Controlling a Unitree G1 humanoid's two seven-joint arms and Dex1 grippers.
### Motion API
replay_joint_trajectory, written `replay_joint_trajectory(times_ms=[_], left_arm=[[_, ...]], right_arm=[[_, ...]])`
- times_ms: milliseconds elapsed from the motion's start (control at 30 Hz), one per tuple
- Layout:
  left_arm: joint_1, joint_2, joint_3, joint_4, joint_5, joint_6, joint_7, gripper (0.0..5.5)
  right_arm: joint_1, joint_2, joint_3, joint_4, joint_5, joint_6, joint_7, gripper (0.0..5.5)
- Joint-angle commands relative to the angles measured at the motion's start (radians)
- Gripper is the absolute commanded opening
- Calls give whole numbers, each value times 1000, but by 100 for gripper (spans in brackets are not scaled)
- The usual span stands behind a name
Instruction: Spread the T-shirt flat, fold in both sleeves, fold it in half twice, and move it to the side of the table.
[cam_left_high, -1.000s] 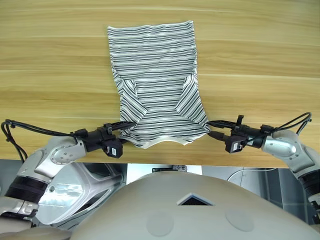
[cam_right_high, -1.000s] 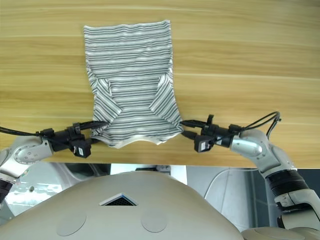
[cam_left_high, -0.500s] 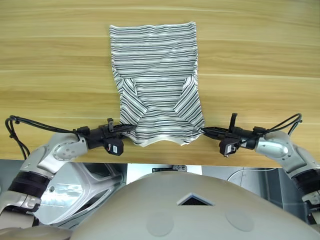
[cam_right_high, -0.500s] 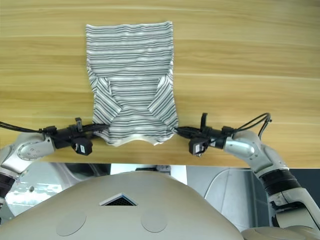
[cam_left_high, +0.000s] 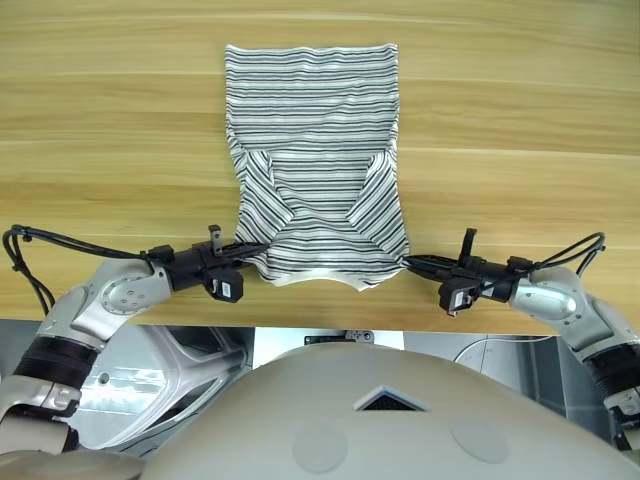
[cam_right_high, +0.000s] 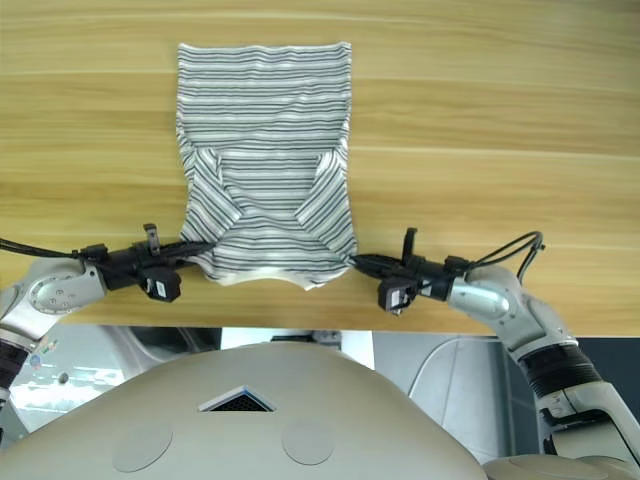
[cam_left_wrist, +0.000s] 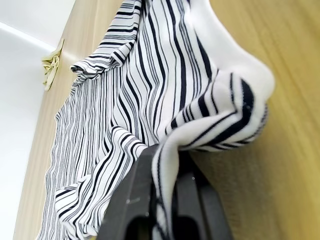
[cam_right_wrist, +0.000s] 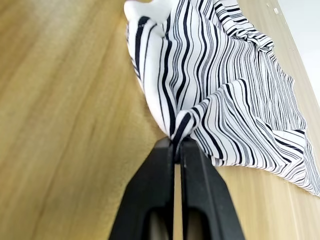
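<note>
Striped T-shirt (cam_left_high: 315, 150), pinched by left gripper (cam_left_high: 248, 248) and right gripper (cam_left_high: 409, 261) (both clamped), has seemingly narrowed nearside.

Arms are rounded silver-grey metal shells (cam_left_high: 115, 297), with a skinny black left gripper (cam_left_high: 248, 247) and right gripper (cam_left_high: 408, 260), and thin black cables (cam_left_high: 60, 240) looping off both wrists.

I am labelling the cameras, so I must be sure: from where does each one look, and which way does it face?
Left eye: on the head, facing forward and down at the shirt on the table; both arms show.
Right eye: beside it, same scene.
Left wrist: on the left arm, facing along the left fingers pinching a shirt corner.
Right wrist: likewise, along the right fingers.
Shared: every view shows the shirt and table.
</note>
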Motion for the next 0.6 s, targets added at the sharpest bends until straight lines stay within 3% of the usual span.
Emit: replay_joint_trajectory(times_ms=[33,167,333,467,600], left_arm=[[159,14,40,-157,-68,27,7,7],[359,30,94,-369,-165,30,9,7],[463,21,177,-451,-217,47,6,7],[233,-41,169,-340,-351,117,-19,7],[-160,-243,131,-64,-455,319,-13,7]], right_arm=[[149,-89,-22,-132,61,26,51,0],[347,-183,-93,-320,234,21,63,0],[437,-218,-149,-404,382,18,98,0],[187,-84,-121,-367,482,131,121,0],[-194,175,-104,-114,474,303,66,0]])
